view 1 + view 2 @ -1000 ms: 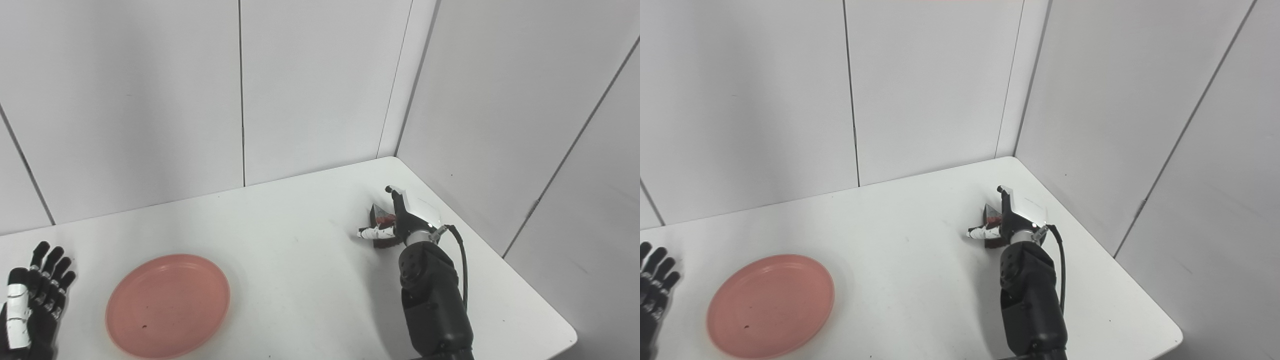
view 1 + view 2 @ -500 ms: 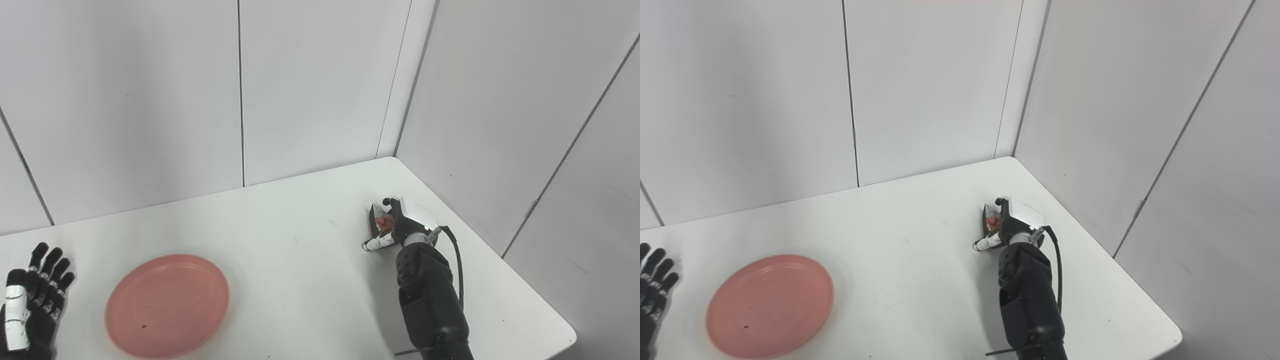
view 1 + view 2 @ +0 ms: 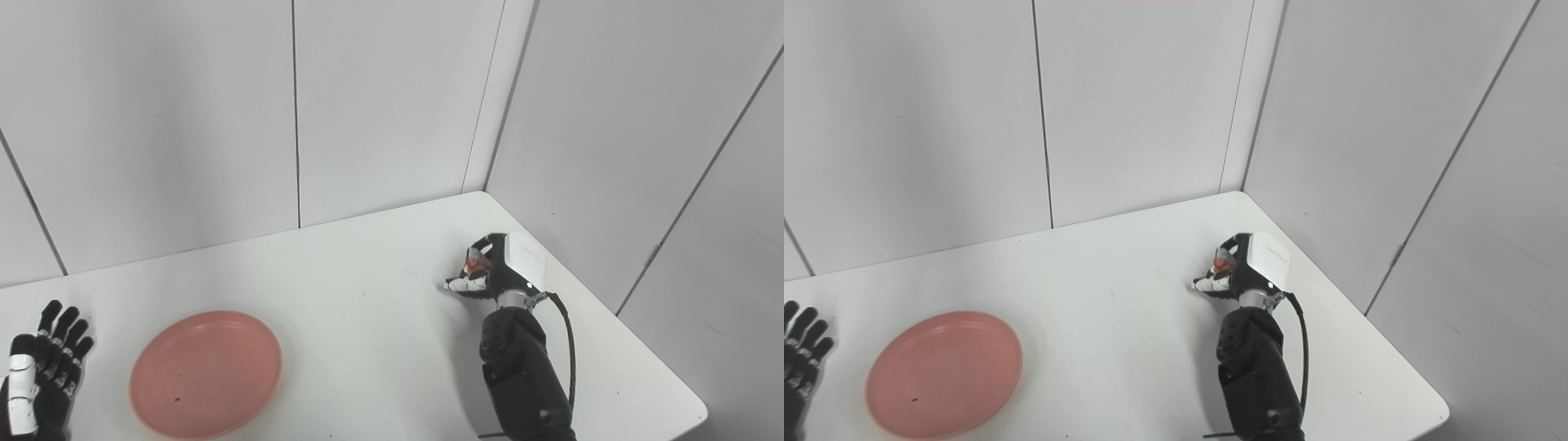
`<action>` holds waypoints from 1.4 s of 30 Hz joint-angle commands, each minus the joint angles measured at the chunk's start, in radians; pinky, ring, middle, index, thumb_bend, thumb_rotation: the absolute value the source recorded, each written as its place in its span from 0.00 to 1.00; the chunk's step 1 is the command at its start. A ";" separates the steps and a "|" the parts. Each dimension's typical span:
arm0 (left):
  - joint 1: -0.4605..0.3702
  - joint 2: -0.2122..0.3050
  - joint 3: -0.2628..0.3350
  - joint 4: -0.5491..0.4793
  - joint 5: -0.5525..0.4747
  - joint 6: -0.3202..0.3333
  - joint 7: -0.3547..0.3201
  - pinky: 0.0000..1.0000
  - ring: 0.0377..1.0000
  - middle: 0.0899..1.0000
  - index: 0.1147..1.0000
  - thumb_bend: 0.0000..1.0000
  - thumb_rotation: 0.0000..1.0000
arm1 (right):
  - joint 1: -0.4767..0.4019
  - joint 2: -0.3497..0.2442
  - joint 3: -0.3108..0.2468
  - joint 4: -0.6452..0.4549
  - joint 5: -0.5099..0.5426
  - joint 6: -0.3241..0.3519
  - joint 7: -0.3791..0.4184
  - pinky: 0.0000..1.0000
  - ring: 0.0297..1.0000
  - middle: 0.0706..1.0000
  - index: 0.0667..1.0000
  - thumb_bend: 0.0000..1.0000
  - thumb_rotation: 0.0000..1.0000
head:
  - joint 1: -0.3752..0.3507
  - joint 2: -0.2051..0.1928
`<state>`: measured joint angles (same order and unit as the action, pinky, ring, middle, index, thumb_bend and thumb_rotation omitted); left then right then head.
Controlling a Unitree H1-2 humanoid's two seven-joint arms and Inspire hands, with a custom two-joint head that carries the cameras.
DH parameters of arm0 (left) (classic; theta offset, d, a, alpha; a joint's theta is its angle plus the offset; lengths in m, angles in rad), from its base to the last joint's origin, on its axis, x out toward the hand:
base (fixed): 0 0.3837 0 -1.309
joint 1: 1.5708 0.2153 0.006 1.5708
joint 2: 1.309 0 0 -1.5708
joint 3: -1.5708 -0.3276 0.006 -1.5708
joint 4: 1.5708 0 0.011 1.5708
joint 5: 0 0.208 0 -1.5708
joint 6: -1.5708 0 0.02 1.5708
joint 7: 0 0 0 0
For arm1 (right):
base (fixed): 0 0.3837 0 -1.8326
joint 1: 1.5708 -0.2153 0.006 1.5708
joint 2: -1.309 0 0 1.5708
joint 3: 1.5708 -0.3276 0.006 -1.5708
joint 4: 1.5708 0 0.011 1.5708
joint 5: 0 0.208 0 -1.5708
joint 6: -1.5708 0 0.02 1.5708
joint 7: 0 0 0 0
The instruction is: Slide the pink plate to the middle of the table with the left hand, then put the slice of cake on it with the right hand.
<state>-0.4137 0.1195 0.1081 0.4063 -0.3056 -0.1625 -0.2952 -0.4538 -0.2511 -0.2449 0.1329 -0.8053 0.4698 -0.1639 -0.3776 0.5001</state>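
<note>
The pink plate [image 3: 206, 373] lies flat at the table's front left. My left hand [image 3: 38, 367] rests to its left with its fingers spread, holding nothing and a little apart from the rim. At the right side of the table my right hand [image 3: 497, 269] is closed around the slice of cake [image 3: 474, 264], a dark wedge with a red topping. The fingers hide most of the cake. The same hand [image 3: 1244, 268] and cake [image 3: 1221, 263] show in the right eye view.
The white table [image 3: 367, 318] ends in a rounded corner at the back right, close to the grey wall panels [image 3: 612, 153]. Its right edge runs just beside my right forearm [image 3: 520, 367].
My right hand has closed around the cake slice and turned, moving down slightly. The left hand and the plate have stayed where they were.
</note>
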 commanded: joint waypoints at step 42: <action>0.073 -0.201 -0.149 -0.049 0.242 0.002 0.199 1.00 1.00 1.00 1.00 0.70 1.00 | -0.004 0.100 0.503 -0.144 0.340 -0.420 0.199 0.13 0.18 0.34 0.46 0.51 0.00 | 0.444 0.005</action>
<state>-0.3727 -0.0597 -0.0359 0.3250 -0.0615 -0.1444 -0.1025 -0.4084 -0.1612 0.2544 0.0024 -0.4558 0.1112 0.0537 0.0598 0.5047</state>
